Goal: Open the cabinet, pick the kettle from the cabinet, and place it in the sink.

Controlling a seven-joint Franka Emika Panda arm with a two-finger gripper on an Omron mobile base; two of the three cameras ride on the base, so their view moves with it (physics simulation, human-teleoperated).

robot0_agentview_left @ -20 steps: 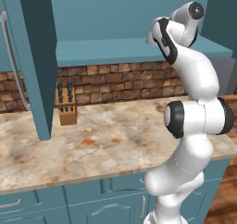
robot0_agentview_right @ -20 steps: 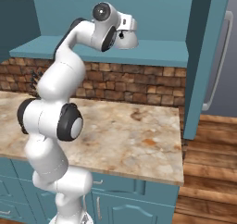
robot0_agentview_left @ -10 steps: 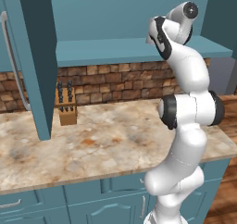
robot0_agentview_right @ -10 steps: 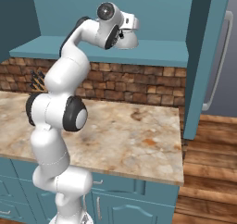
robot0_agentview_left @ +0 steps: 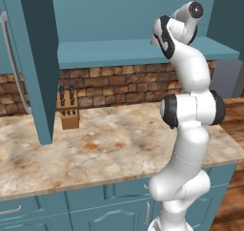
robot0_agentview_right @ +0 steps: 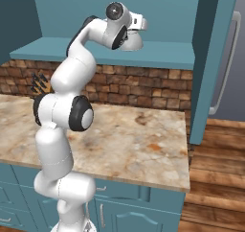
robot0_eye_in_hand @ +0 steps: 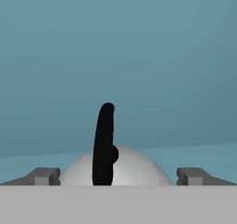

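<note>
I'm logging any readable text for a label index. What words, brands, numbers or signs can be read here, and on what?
None: no words, numbers or signs can be read in any view.
Kettle: plain silvery body and black handle, no marking.
Cabinet: plain teal.
Knife block: plain wood, no brand visible.
Counter: marbled pattern only.
</note>
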